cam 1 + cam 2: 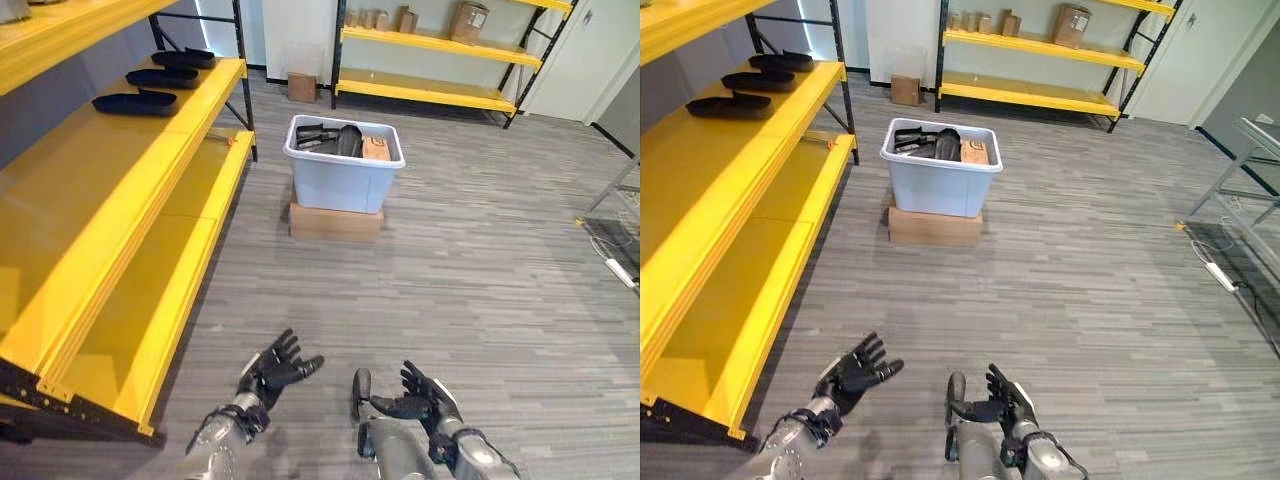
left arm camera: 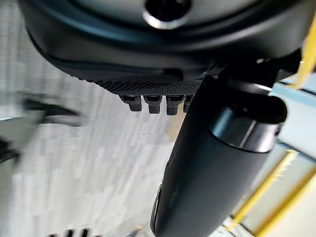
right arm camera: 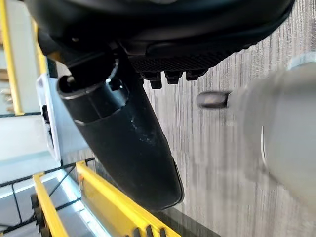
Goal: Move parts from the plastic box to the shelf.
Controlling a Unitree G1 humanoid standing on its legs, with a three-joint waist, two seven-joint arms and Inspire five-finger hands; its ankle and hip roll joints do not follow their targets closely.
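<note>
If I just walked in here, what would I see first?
Probably the big yellow shelf along the robot's left side, with three black parts lying in a row on its middle board. Next, the pale plastic box out on the floor ahead, standing on a flat cardboard box and full of dark parts. Down close, the left hand and right hand are open, holding nothing.

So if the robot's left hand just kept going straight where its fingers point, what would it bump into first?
Probably nothing soon. The open left hand points up and forward over bare floor. Farther on, roughly in that line, stands the plastic box on a cardboard box, though depth is hard to judge.
</note>
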